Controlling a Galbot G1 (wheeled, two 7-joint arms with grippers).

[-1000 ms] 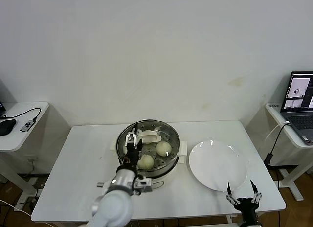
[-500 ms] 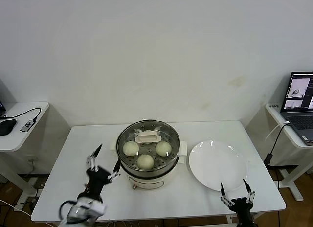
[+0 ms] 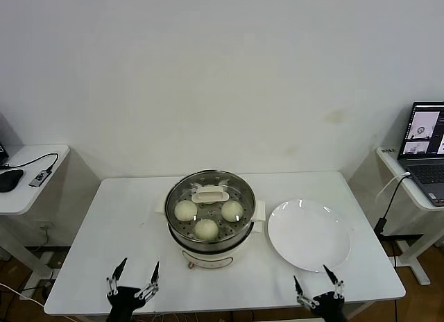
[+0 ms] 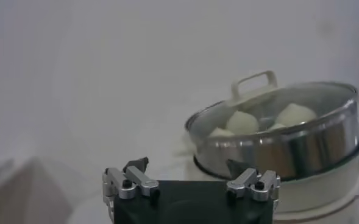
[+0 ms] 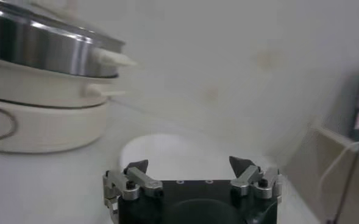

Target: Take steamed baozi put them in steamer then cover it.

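Note:
The steamer (image 3: 210, 244) stands in the middle of the table with the glass cover (image 3: 239, 193) resting on it, cream handle (image 3: 209, 193) on top. Three steamed baozi (image 3: 185, 210) show through the glass. The left wrist view shows the steamer (image 4: 289, 143), the cover's handle (image 4: 254, 85) and baozi (image 4: 242, 122) from the side. My left gripper (image 3: 132, 280) (image 4: 188, 167) hangs open and empty at the table's near edge, left of the steamer. Near the front right edge my right gripper (image 3: 318, 286) (image 5: 188, 164) is open and empty too.
An empty white plate (image 3: 309, 234) (image 5: 167, 149) lies right of the steamer (image 5: 45, 49). A side table with a laptop (image 3: 424, 138) stands at the right. Another side table with a mouse (image 3: 10, 179) and a cable is at the left.
My left gripper has pulled back from the steamer's cover to the table's near edge, left of the steamer. My right gripper has shifted a little left along the front edge.

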